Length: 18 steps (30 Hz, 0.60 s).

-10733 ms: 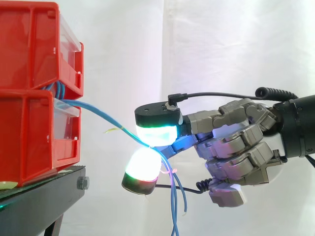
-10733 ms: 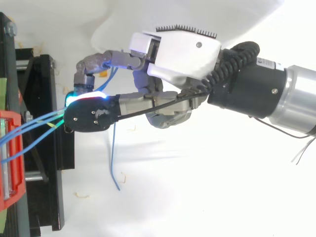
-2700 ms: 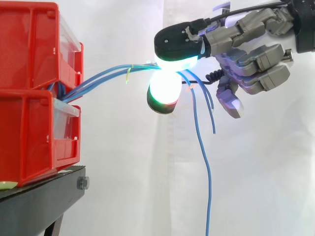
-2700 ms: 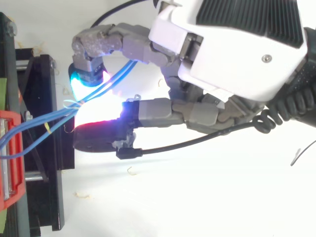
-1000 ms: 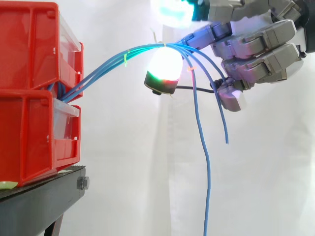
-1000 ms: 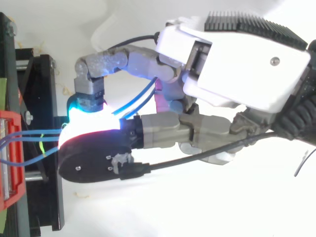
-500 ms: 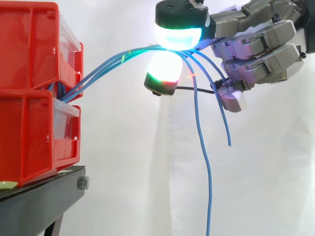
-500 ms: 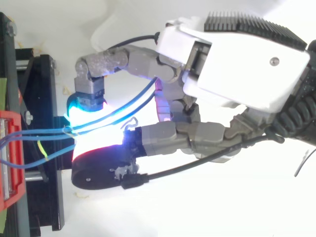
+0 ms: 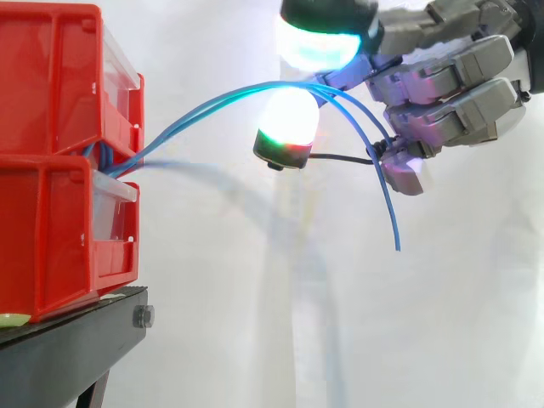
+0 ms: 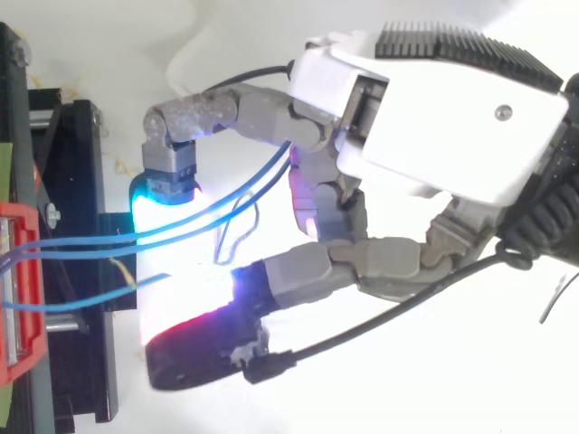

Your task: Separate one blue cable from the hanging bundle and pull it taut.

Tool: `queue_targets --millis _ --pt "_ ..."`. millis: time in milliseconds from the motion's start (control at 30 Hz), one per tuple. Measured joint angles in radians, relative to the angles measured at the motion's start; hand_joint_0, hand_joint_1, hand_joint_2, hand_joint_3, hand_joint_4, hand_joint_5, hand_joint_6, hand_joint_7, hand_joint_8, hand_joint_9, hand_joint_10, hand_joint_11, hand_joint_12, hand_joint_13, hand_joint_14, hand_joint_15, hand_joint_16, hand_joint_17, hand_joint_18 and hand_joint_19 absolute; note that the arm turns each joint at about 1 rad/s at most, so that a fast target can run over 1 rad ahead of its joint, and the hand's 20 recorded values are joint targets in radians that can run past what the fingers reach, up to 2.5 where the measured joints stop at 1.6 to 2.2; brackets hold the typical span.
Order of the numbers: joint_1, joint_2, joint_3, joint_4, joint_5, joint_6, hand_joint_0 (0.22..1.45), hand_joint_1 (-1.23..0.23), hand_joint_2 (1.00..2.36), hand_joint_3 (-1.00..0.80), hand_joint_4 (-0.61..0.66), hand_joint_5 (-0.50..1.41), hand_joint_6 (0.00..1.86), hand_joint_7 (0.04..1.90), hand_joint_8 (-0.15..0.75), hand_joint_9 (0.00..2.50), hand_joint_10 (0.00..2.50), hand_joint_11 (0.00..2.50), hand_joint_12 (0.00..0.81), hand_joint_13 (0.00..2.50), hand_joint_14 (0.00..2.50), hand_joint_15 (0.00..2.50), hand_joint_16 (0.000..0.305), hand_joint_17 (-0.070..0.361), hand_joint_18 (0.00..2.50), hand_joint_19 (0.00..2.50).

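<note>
Two red bins (image 9: 53, 229), three blue cables (image 9: 181, 124), one black stand (image 9: 76, 348).

Looking like a robotics lab test rig: hanging a plain white curtain (image 9: 255, 340) behind, stacking red bins (image 9: 51, 170) on a black stand (image 9: 76, 344), trailing blue cables (image 9: 195, 110) out of them.

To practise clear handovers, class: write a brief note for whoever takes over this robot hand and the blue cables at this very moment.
Hand: open. Its two glowing pads stand apart and pinch nothing.
Things: the blue cables rise in an arc from the red bins and drape over the lower pad. Their ends hang loose past the hand. A separate blue cable runs apart from them towards the hand.
Done: the cables are lifted over the lower pad.
Left: no single cable is gripped or taut. Pinch one alone and pull it tight.
</note>
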Motion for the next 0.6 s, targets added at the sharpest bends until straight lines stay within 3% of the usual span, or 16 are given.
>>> queue_targets --millis 67,133,300,433,600 --pt "0.0 0.0 0.0 0.0 0.0 0.0 0.44 -0.11 1.0 -0.5 0.11 0.13 0.51 1.19 0.112 2.48 0.04 1.03 0.408 2.01 0.03 1.08 0.061 0.136 1.32 0.72" --pt "0.0 0.0 0.0 0.0 0.0 0.0 0.45 -0.09 1.0 -0.5 0.09 0.14 0.51 1.19 0.099 2.49 0.04 1.03 0.392 2.01 0.03 1.09 0.058 0.13 1.3 0.73" --pt "0.0 0.0 -0.001 0.0 0.0 -0.001 0.59 -0.26 1.0 -0.5 0.06 0.13 0.5 1.18 0.033 2.46 0.04 1.1 0.34 1.98 0.03 1.14 0.043 0.097 1.21 0.8" --pt "0.0 0.0 -0.001 0.0 0.0 -0.001 0.68 -0.46 1.0 -0.5 0.08 0.14 0.5 1.18 0.01 2.47 0.04 1.15 0.347 1.99 0.03 1.14 0.04 0.09 1.22 0.8" --pt "0.0 0.0 -0.003 0.0 0.0 -0.001 0.73 -0.57 1.0 -0.48 0.07 0.14 0.5 1.18 0.007 2.48 0.04 1.16 0.356 2.0 0.03 1.14 0.039 0.089 1.24 0.79"
